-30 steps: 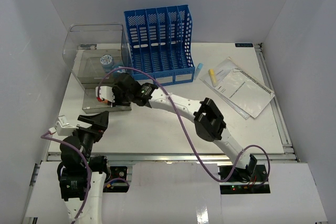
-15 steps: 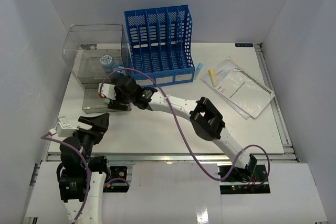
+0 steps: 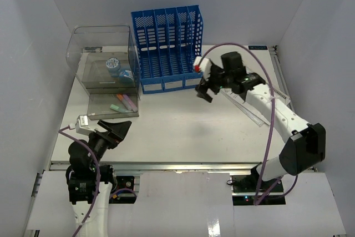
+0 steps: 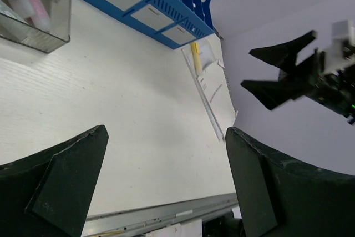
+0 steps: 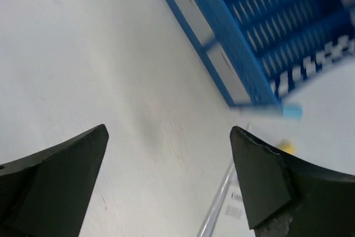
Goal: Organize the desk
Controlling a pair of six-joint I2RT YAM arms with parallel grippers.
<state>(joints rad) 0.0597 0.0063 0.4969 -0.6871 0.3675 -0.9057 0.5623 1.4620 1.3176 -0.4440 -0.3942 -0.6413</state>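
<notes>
The white desk (image 3: 166, 131) fills the top view. My right gripper (image 3: 203, 94) hangs open and empty above it, just off the right front corner of the blue file rack (image 3: 166, 48). In the right wrist view its jaws (image 5: 167, 130) stand wide over bare desk, with the rack's base (image 5: 222, 59) ahead. My left gripper (image 3: 122, 129) is open and empty, high at the near left edge. From the left wrist view (image 4: 165, 130) I see the right gripper (image 4: 247, 69) in the air.
A clear plastic box (image 3: 102, 62) at the back left holds a blue tape roll (image 3: 113, 65); green and pink markers (image 3: 123, 104) lie in its front tray. Papers and a notebook (image 3: 263, 101) lie at the right. A yellow highlighter (image 5: 285, 147) lies near them.
</notes>
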